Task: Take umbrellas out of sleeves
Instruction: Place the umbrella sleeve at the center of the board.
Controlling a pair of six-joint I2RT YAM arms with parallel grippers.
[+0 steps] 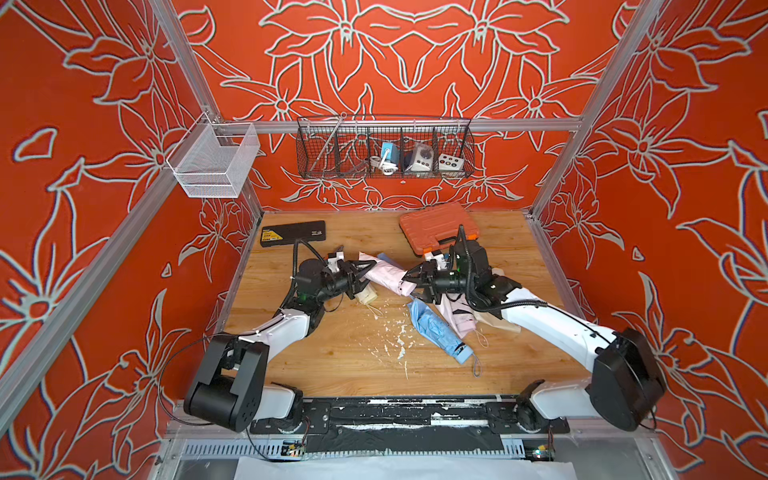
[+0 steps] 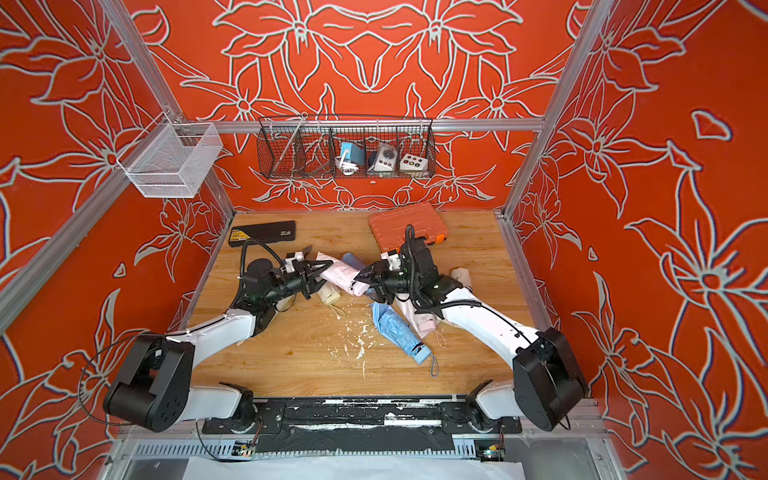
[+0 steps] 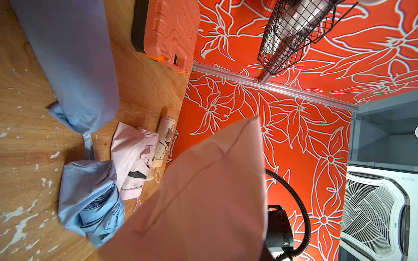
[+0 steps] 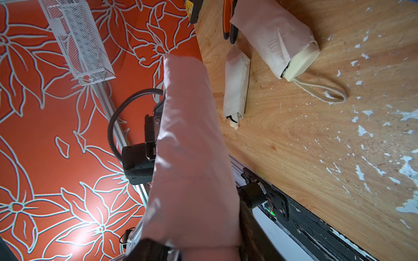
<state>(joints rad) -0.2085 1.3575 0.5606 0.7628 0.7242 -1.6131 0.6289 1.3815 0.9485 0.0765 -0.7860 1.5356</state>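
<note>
Pink sleeve point(image 1: 384, 272) is up off the counter point(image 1: 332, 365), just 12 o'clock of centre. It is slung 10-to-4 between the two hands.
- Left hand point(image 1: 368, 275): clenched on the 10 o'clock end.
- Right hand point(image 1: 411, 286): fingers sit either side of the 4 o'clock end. Can't tell if they're clamped.
- Sleeve: smooth matte fabric with one stitched seam, plump and tube-shaped.

Clutter, placed from the pink sleeve:
- Light-blue sleeve point(image 3: 67, 56) just behind at 12 o'clock, partly hidden in the top views.
- Cream sleeved umbrella point(image 1: 365, 296) at 7 o'clock under the left hand. Its blocky handle and wrist loop poke out.
- Second, slimmer cream roll point(image 4: 236, 85) beside that one.
- Light-blue umbrella point(image 1: 436, 332) at 5 o'clock, crumpled pleats, cord trailing.
- Bare pink umbrella point(image 1: 457, 320) touching the blue one, half under the right forearm.
- Another cream roll point(image 2: 461, 276) at 3 o'clock, beyond the right arm.
- Orange ribbed plastic case point(image 1: 432, 226) at 1 o'clock, with the right arm's cable crossing in front of it.
- Flat black case point(image 1: 293, 233) at 10 o'clock.
- Orange-handled pliers point(image 4: 227, 20) next to the cream sleeved umbrella.

The counter is wood-grain, with white flecks point(image 1: 392, 332) near centre.
</note>
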